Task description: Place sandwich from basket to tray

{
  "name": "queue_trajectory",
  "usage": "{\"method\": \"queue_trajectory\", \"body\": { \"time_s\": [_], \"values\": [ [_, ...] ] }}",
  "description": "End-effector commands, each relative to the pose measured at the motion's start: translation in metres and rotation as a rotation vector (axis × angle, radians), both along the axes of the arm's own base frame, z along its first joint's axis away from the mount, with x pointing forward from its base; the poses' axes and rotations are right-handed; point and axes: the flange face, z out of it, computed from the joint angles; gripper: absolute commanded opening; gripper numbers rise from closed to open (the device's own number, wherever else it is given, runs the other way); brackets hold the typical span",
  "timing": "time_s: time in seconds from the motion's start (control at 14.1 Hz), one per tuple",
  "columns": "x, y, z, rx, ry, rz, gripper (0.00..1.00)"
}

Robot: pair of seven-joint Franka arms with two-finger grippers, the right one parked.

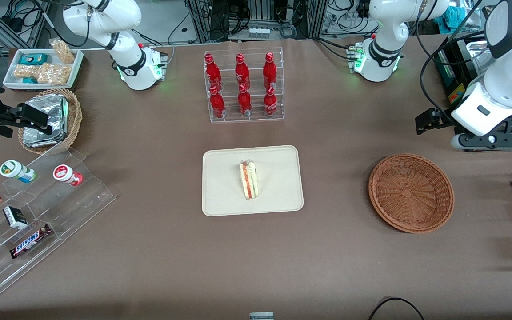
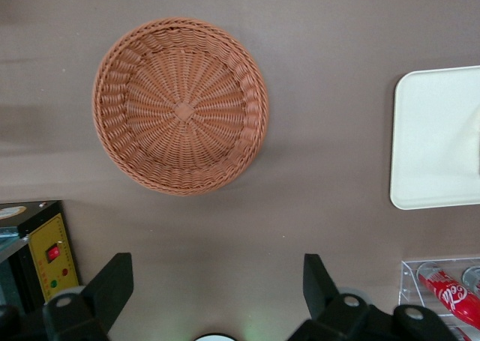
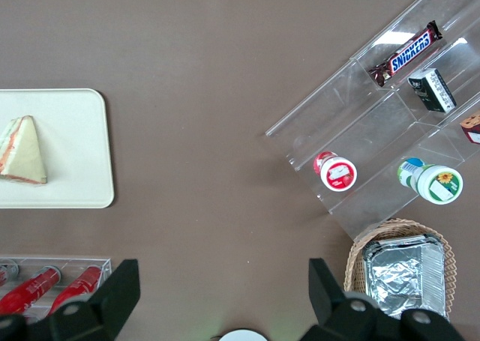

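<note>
The sandwich (image 1: 249, 179), a pale wedge with red and green layers in clear wrap, lies in the middle of the cream tray (image 1: 220, 200); the right wrist view also shows the sandwich (image 3: 21, 152) on the tray (image 3: 82, 131). The reddish-brown wicker basket (image 1: 410, 192) stands empty toward the working arm's end of the table. My left gripper (image 1: 428, 122) hangs high above the table, farther from the front camera than the basket. In its wrist view the gripper (image 2: 216, 281) is open with nothing between its black fingers (image 2: 112, 285), looking down on the basket (image 2: 181, 106) and a part of the tray (image 2: 435, 139).
A clear rack of red bottles (image 1: 243, 86) stands farther from the front camera than the tray. Toward the parked arm's end are a stepped acrylic shelf of snacks (image 1: 74, 200), a small pale basket of foil packs (image 1: 49, 120) and a white tray of snack bags (image 1: 42, 66).
</note>
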Motion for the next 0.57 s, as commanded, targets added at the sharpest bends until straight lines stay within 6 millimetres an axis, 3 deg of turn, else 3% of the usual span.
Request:
{"method": "queue_trajectory", "body": {
  "time_s": [0.0,0.5],
  "values": [
    [-0.002,0.013,0.027,0.013,-0.053,-0.001,1.0],
    [0.001,0.063,0.039,-0.012,-0.085,0.044,1.0]
  ]
}}
